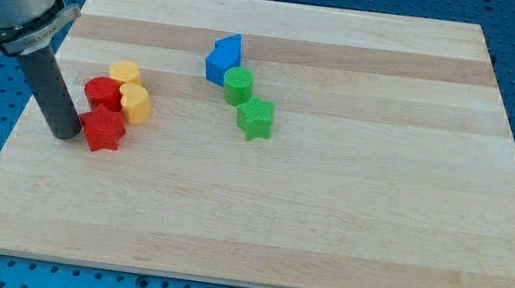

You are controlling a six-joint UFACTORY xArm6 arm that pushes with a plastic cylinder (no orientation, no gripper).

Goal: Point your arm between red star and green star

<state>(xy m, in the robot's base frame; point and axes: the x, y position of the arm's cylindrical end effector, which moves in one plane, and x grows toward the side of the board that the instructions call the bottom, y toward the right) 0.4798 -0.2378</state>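
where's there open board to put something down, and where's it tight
The whole stretch from the green star to the view's right edge of the board is bare, as is the strip along the view's bottom. There is also a gap between the red star and green star. It is crowded at the view's left, where my tip sits against the red star by the yellow blocks.

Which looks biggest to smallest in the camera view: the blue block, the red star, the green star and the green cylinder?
1. blue block
2. red star
3. green star
4. green cylinder
The two stars look nearly alike, and the red one sits nearer the view's bottom, so their order is unsure.
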